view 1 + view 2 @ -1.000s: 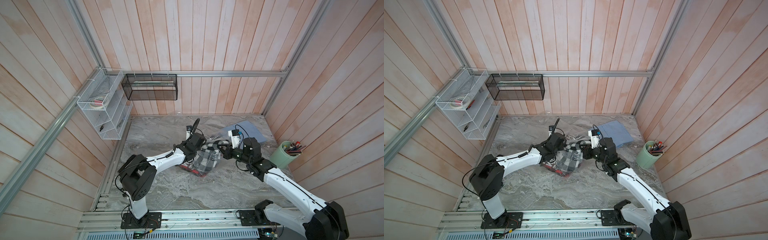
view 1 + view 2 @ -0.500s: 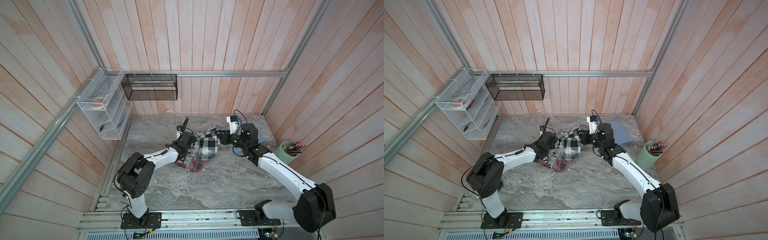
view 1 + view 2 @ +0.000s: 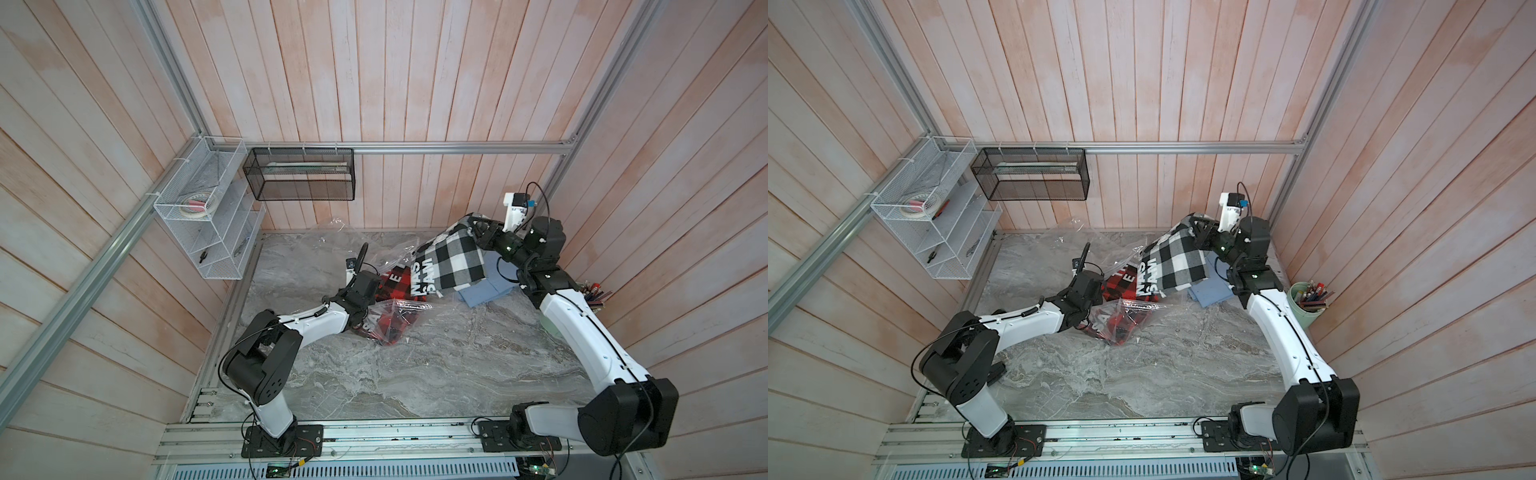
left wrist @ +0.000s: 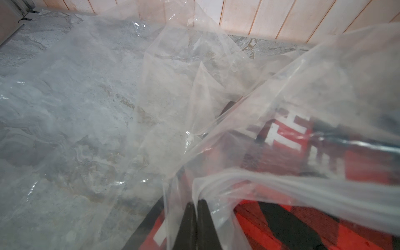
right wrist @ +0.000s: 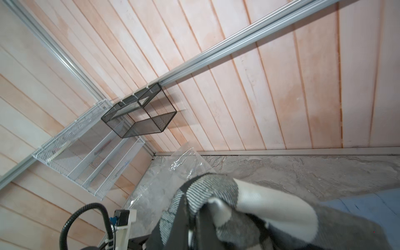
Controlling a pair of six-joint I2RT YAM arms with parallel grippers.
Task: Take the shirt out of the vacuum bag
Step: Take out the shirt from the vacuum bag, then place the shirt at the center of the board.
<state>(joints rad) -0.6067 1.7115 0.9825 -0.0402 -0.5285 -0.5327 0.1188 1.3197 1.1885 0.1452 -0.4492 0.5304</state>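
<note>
**Holding the shirt up over the blue cloth**

The right gripper is clenched on the black-and-white checked shirt's end, raised above the far edge of the blue cloth. From there the shirt slopes down off the blue cloth toward the left arm. A separate red-and-black garment lies under the clear plastic of the vacuum bag, which sits crumpled on the table just beside the blue cloth. The left gripper is pinched tight on a fold of the bag's plastic, on the bag's side away from the blue cloth.
</note>
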